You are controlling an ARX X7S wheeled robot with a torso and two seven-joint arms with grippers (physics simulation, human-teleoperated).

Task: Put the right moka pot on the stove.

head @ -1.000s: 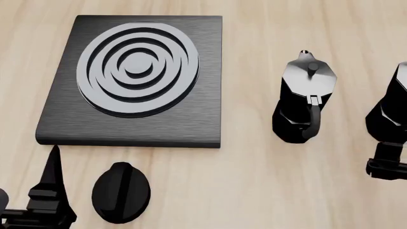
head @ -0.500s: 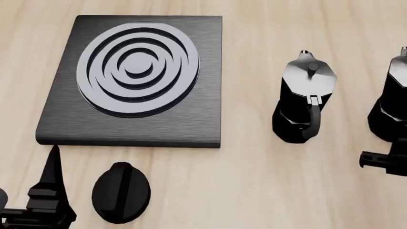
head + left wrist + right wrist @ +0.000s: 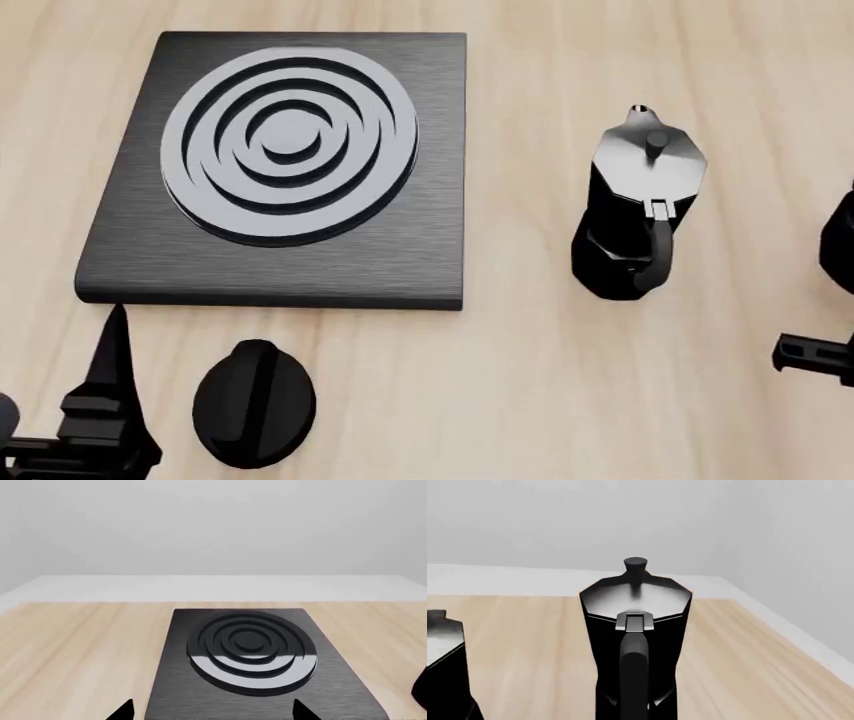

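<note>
The right moka pot [image 3: 635, 630], black and faceted with a grey-sheened lid and a top knob, fills the middle of the right wrist view, its curved handle facing the camera. In the head view only a sliver of this pot [image 3: 842, 240] shows at the right edge. Part of my right gripper [image 3: 814, 356] shows just on the near side of it, its fingers hidden. The stove [image 3: 287, 165], a black slab with concentric rings, lies at the left. My left gripper [image 3: 213, 712] stands open in front of the stove [image 3: 250, 647], holding nothing.
The other moka pot [image 3: 641, 205] stands upright between the stove and the right pot, and also shows in the right wrist view [image 3: 444, 665]. A round black knob [image 3: 254, 403] lies near the stove's front edge, beside my left gripper [image 3: 100, 420]. The wooden table ends at a pale wall.
In the head view the right pot shows less at the right edge than before. My right gripper has shifted right and nearer. Left arm, stove and other pot are unmoved.
</note>
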